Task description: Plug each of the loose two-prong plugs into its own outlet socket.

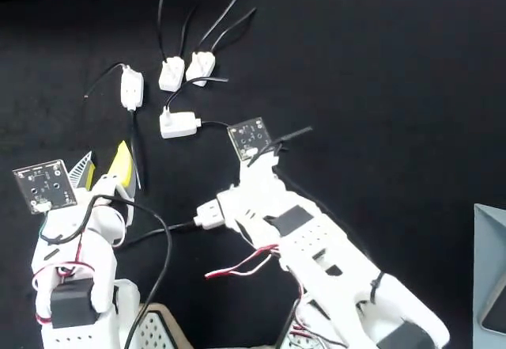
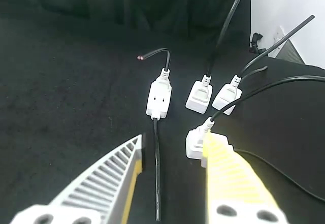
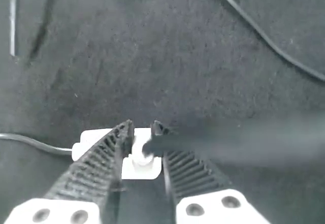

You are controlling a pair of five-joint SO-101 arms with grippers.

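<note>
On the left, folded low over its own base, with the left gripper (image 1: 104, 163) aimed up the black table (image 1: 395, 88) and about half open, gripping nothing; just a black cord (image 2: 155, 173) lying on the cloth between the white finger and the yellow one. Ahead of those fingers: a white socket piece (image 2: 158, 98) flat on the cloth with two slots showing, two white connectors (image 2: 199, 97) side by side next to it, and a fourth white piece (image 2: 193, 144) partly hidden behind the yellow finger. On the right, stretched diagonally from the near right corner toward the middle of the table, wrist tipped down, with the right gripper (image 1: 217, 210) fully closed on a white plug (image 1: 202, 218). Socket down on the cloth, apart from the socket group, cord trailing toward the left arm's base. Plug pinched between the two ribbed fingers (image 3: 99, 168), white socket body poking out to one side beneath it
</note>
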